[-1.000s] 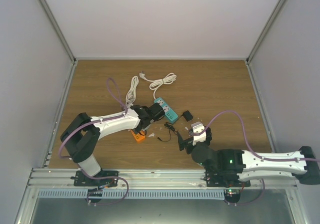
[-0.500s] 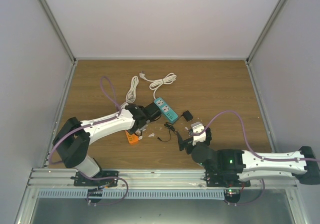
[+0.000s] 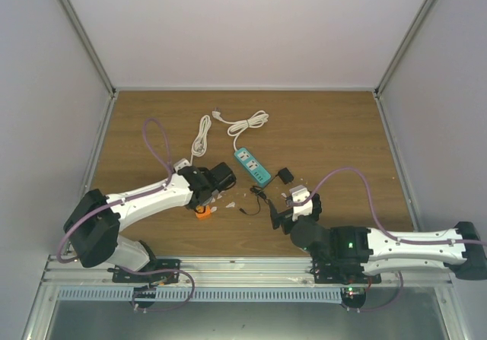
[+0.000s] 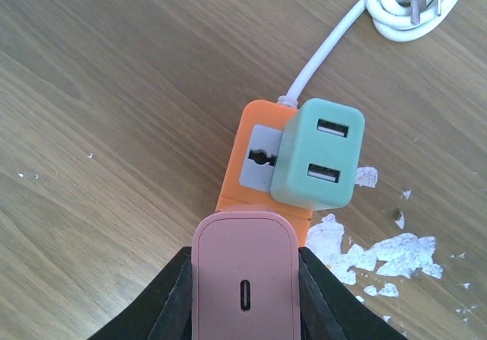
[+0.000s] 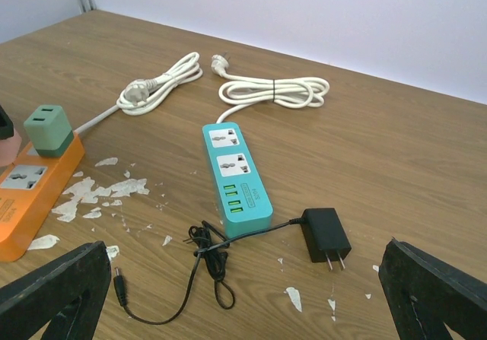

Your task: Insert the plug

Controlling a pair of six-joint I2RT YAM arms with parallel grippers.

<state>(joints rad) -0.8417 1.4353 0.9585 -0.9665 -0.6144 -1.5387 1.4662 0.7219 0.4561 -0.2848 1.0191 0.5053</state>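
The black plug (image 5: 326, 235) lies on its side on the table, prongs toward my right wrist camera, its thin black cable (image 5: 205, 250) coiled beside the teal power strip (image 5: 236, 176). In the top view the plug (image 3: 284, 176) lies just right of the strip (image 3: 252, 166). My right gripper (image 5: 243, 294) is open and empty, short of the plug; it also shows in the top view (image 3: 293, 203). My left gripper (image 4: 243, 283) is shut on a pink block (image 4: 243, 271) over the near end of an orange power strip (image 4: 230, 192).
A green block (image 4: 318, 156) sits plugged into the orange strip. Two coiled white cords (image 5: 274, 90) (image 5: 156, 87) lie behind the teal strip. White flecks (image 5: 106, 188) dot the wood. Grey walls enclose the table on three sides.
My left arm has pulled back to the left, away from the teal strip, to over the orange strip. The right arm and the black plug have not moved.
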